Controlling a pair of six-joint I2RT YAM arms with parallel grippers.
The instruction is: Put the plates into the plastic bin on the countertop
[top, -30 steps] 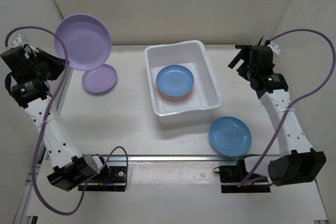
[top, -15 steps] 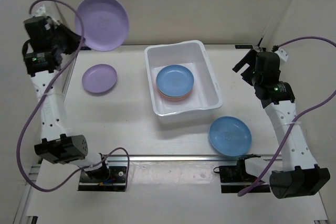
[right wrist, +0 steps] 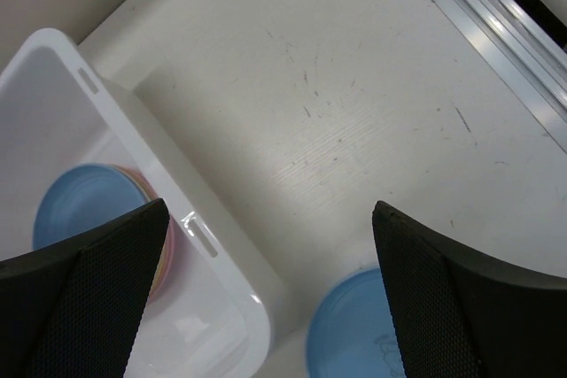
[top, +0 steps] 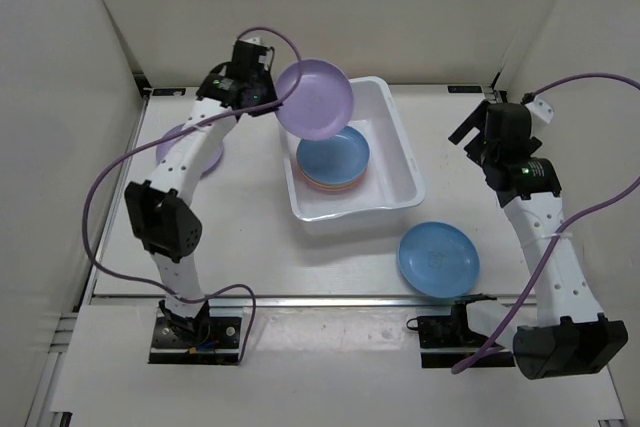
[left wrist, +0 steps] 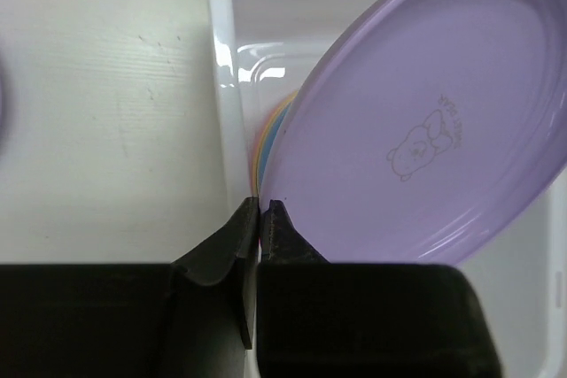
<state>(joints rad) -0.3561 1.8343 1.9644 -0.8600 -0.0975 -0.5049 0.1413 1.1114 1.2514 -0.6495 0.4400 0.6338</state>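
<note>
White countertop (top: 250, 237). Left gripper (left wrist: 262, 212) pinches lilac plate (left wrist: 425, 130) by its rim, tilted just past the fingertips over the plastic bin (left wrist: 229, 130), likely to drop it onto the stacked plates (top: 340, 157) inside. Bear print on the plate, lettering beside it unreadable. Right gripper (right wrist: 268, 210) spread wide, holding nothing; blue plate (right wrist: 350, 334) lies below its fingers.
</note>
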